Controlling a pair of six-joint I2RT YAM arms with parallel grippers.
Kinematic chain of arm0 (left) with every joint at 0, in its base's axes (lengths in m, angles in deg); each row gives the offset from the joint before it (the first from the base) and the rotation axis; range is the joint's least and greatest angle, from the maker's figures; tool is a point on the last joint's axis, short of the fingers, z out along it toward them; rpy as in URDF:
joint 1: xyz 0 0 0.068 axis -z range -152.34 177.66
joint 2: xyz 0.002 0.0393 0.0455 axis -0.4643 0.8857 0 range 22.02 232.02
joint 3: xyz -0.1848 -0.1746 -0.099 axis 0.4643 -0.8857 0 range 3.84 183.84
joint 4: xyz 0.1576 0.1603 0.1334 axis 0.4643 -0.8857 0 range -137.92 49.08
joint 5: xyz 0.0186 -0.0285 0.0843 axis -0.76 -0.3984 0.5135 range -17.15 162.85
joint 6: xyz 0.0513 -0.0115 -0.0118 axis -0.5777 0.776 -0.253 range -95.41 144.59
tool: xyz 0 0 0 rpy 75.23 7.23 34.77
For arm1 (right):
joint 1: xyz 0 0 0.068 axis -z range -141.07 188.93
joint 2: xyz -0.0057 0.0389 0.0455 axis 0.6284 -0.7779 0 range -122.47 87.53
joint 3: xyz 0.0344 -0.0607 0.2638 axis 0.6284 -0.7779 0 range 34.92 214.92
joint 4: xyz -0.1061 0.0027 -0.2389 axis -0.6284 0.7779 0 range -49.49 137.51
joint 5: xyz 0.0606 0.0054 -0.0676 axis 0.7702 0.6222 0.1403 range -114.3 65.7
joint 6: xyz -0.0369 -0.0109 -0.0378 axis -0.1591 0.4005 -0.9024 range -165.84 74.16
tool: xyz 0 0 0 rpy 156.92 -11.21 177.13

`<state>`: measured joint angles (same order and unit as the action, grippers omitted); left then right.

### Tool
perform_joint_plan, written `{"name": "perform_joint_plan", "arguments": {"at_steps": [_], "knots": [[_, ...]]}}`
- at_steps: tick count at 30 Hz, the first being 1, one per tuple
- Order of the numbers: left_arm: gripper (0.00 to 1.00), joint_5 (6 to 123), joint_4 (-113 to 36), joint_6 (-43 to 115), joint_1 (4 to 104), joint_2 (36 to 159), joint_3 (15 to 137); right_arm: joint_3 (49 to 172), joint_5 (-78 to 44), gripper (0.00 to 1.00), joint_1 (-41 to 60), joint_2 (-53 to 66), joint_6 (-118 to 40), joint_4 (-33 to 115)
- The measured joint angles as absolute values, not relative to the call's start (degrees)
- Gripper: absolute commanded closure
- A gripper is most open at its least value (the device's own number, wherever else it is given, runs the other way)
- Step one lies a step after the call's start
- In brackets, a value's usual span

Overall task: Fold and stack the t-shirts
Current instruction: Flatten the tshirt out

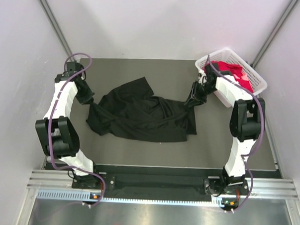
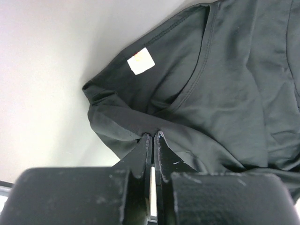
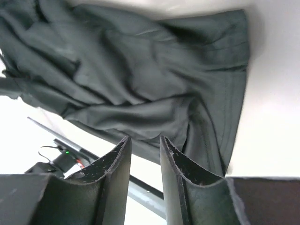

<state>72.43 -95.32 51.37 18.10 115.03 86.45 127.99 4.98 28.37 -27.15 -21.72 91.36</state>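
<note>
While the left pincer (image 2: 152, 136) is clenched on the crumpled black t-shirt (image 1: 140, 112) near its collar, the right pincer (image 3: 144, 140) hangs released at its hem, the shirt lying mid-tabletop (image 1: 138, 154), long axis left-right, collar leftward.

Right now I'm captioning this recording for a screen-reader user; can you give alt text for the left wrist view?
The left gripper is pinched shut on a fold of the black t-shirt just below its neckline. A white label shows inside the collar, and a pale surface fills the left side.
</note>
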Motion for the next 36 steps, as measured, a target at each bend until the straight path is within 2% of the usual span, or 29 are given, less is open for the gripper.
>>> {"name": "perform_joint_plan", "arguments": {"at_steps": [9,14,24,31,36], "knots": [[1.00,71.16,-93.72,50.17,18.10,114.37,82.97,114.03,2.49,0.67,20.63,-12.44,-23.20,89.57],[1.00,70.13,-93.48,50.15,18.10,114.31,82.14,107.99,-2.50,0.64,16.19,-13.44,-21.87,88.63],[1.00,68.34,-92.93,50.15,18.10,114.20,82.14,107.65,-12.75,0.57,14.33,-15.96,-20.78,85.55],[1.00,67.95,-92.74,50.13,18.10,114.20,82.14,107.62,-13.69,0.59,13.98,-19.04,-20.75,83.78],[1.00,67.92,-92.74,50.06,18.10,114.20,82.14,107.65,-13.66,0.67,12.48,-20.46,-20.71,83.34]]}}
